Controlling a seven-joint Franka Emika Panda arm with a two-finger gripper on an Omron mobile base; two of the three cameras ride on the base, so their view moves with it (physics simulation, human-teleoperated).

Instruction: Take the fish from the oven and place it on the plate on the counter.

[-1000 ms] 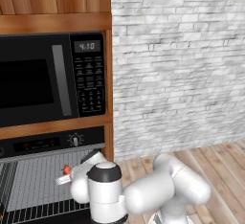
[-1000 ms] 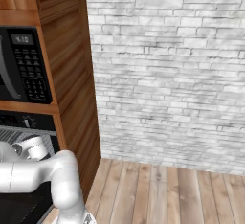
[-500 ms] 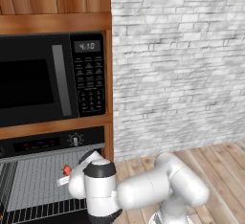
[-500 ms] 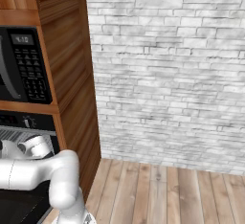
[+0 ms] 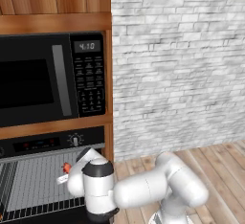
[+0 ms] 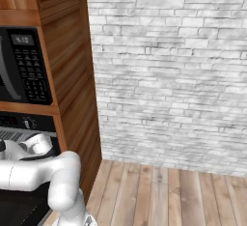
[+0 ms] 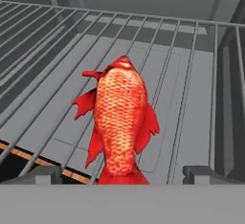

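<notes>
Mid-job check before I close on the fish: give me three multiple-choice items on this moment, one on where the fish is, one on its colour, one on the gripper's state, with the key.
1. Where does the fish lie?
A. On a plate
B. On the wire rack inside the oven
C. On the wooden floor

2. What colour is the fish?
A. Red-orange
B. Blue
C. Silver-grey

3. How do the gripper's fingers stand?
A. Shut on the fish
B. Shut on nothing
C. Open, one fingertip on each side of the fish's tail end

Key:
1 B: in the hand view the fish rests on the bars of the wire rack in the oven.
2 A: its scaled body is bright red-orange.
3 C: the gripper is open, its dark fingertips standing wide apart, clear of the fish.
</notes>
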